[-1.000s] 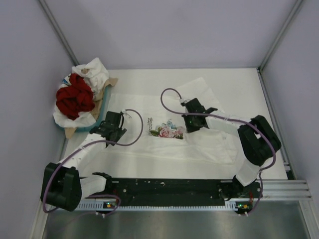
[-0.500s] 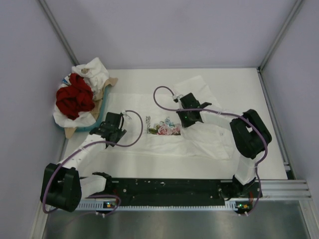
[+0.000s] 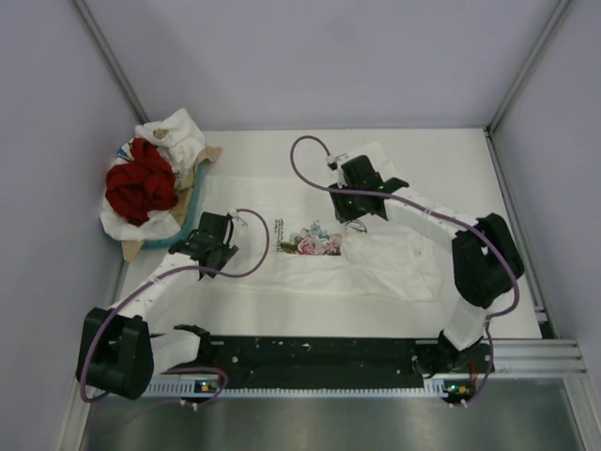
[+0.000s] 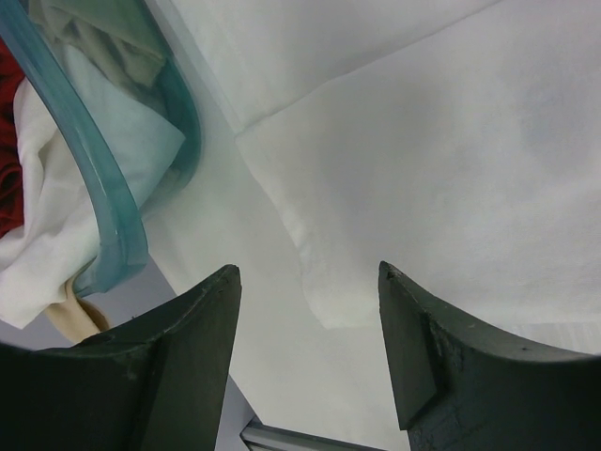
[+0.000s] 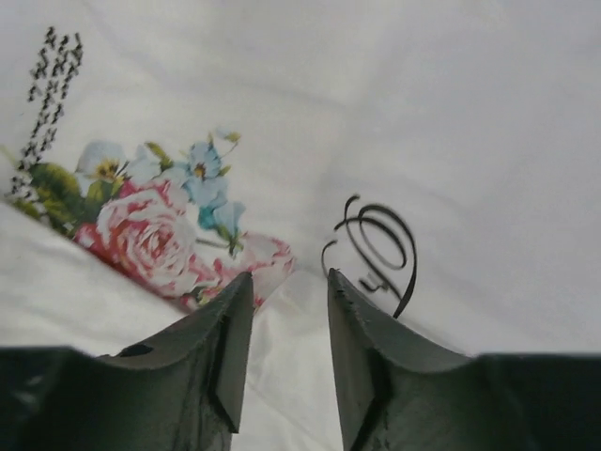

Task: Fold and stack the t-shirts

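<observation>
**Floral shirt flat on table, both grippers parted over it**

Nearest: a black rail (image 3: 310, 355) carries the 2 arm bases, with a bare metal sheet (image 3: 329, 423) in front of it. Beyond lies a white table (image 3: 460, 160), boxed in by 3 pale lilac walls (image 3: 329, 56), with aluminium posts in the far corners.

The white floral t-shirt (image 3: 272, 268) is spread across the middle of the table. Its right part is doubled over in a rumpled fold that ends just beside the floral print (image 3: 310, 242).

The left gripper (image 3: 208, 242) is at the shirt's bottom hem, near the tray. Its jaws are spread wide with nothing between them, and the hem's corner shows in the gap. I cannot tell whether the tips touch the cloth.

The right gripper (image 5: 289, 277) is further in, over the fold's edge by the print. Its jaws are parted by a narrow gap and pinch nothing; white cloth shows through.

Far left: a teal-rimmed tray (image 3: 164, 242) holds a heap of t-shirts, deep red ones (image 3: 141, 183) on top of white ones (image 3: 178, 132). Tan cloth (image 3: 208, 155) pokes out at the rim.
</observation>
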Robot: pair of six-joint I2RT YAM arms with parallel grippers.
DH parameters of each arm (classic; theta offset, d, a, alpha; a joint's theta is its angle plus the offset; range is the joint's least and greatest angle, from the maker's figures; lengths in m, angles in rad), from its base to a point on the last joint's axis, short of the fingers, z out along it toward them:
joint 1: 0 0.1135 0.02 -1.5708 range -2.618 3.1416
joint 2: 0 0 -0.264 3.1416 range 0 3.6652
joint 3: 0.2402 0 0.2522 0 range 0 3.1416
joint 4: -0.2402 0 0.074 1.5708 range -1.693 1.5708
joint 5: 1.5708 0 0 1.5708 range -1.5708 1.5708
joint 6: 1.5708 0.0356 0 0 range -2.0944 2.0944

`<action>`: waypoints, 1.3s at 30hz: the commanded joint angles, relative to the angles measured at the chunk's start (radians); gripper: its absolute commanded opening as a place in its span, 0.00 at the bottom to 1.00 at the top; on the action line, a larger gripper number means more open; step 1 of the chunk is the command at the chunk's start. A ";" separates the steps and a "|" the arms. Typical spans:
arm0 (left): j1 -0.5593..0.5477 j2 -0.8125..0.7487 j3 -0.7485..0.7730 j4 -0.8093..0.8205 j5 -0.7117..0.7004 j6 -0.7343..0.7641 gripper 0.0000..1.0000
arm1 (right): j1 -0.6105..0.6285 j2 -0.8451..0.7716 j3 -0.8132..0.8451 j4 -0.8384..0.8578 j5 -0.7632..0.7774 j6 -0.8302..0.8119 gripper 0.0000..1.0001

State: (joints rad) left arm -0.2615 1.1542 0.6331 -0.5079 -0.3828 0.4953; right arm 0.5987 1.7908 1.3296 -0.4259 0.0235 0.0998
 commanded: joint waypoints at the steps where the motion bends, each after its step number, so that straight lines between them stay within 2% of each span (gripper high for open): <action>1: 0.004 -0.016 0.030 -0.004 0.015 -0.021 0.65 | -0.051 -0.206 -0.162 -0.056 -0.109 0.139 0.21; 3: 0.005 -0.011 0.033 -0.004 0.025 -0.026 0.65 | -0.071 -0.235 -0.255 -0.053 -0.149 0.185 0.00; 4: 0.005 -0.007 0.037 -0.004 0.030 -0.026 0.65 | -0.074 -0.234 -0.286 -0.056 -0.158 0.195 0.00; 11: 0.005 0.018 0.068 -0.012 0.027 -0.026 0.65 | -0.083 -0.128 -0.293 -0.047 -0.125 0.187 0.00; 19: 0.004 -0.004 0.040 -0.011 0.007 -0.015 0.65 | -0.117 -0.048 -0.182 -0.054 0.041 0.132 0.00; 22: 0.005 -0.004 0.040 -0.009 0.002 -0.014 0.65 | -0.142 0.033 -0.083 -0.053 0.079 0.086 0.00; 25: 0.005 -0.007 0.048 -0.012 -0.001 -0.009 0.65 | -0.168 0.145 0.040 -0.053 0.045 0.031 0.00; 28: 0.005 -0.016 0.054 -0.015 -0.002 0.002 0.65 | -0.181 0.231 0.214 -0.076 0.127 0.000 0.00; 31: 0.005 -0.033 0.060 -0.026 0.002 0.018 0.65 | -0.186 0.237 0.363 -0.102 0.115 0.003 0.00; 33: 0.005 -0.048 0.062 -0.040 0.019 0.034 0.65 | -0.185 0.216 0.407 -0.134 0.101 0.014 0.00; 35: 0.005 -0.062 0.060 -0.058 0.045 0.045 0.65 | -0.185 0.158 0.363 -0.149 0.096 0.023 0.00; 37: 0.005 -0.074 0.050 -0.070 0.074 0.055 0.65 | -0.185 0.064 0.246 -0.149 0.102 0.044 0.00; 38: 0.005 -0.077 0.047 -0.076 0.093 0.064 0.64 | -0.185 0.014 0.168 -0.148 0.105 0.063 0.06; 39: 0.005 -0.077 0.045 -0.086 0.114 0.078 0.62 | -0.183 -0.043 0.101 -0.146 0.105 0.081 0.18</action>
State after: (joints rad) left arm -0.2615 1.1053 0.6655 -0.5602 -0.3428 0.5301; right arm 0.4160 1.9453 1.6009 -0.5217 0.1120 0.1371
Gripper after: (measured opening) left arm 0.643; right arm 0.046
